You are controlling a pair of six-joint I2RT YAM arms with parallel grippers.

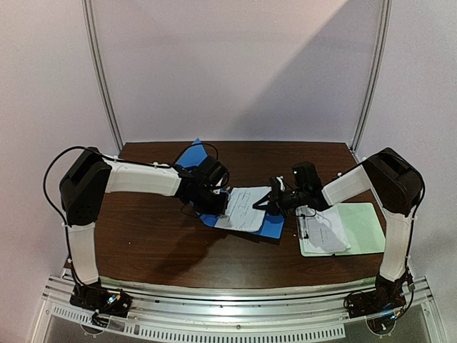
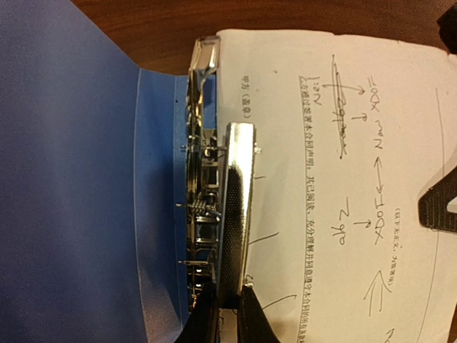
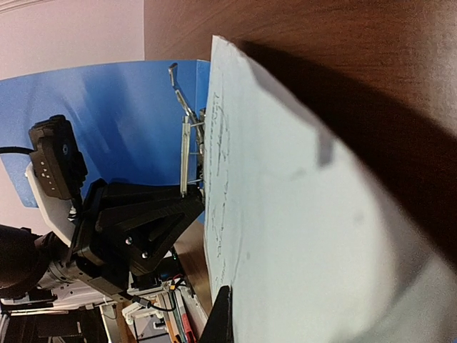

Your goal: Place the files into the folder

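Observation:
The blue folder [image 1: 191, 156] lies open mid-table, its cover raised at the back left. One white sheet [image 1: 246, 209] lies across its inner face. My left gripper [image 1: 218, 202] is shut on the lever of the folder's metal clip [image 2: 235, 214], pinching its end between the fingertips [image 2: 227, 307]. The sheet's left edge [image 2: 321, 179] sits by the clip. My right gripper [image 1: 270, 202] is shut on the sheet's right edge; in the right wrist view one finger [image 3: 220, 318] shows and the sheet [image 3: 285, 214] hides the other. A second sheet [image 1: 325, 230] lies at the right.
The second sheet rests on a pale green clipboard [image 1: 364, 225] near the right arm's base. The two grippers face each other closely across the folder. The dark wooden table [image 1: 143, 236] has a metal rail along its near edge.

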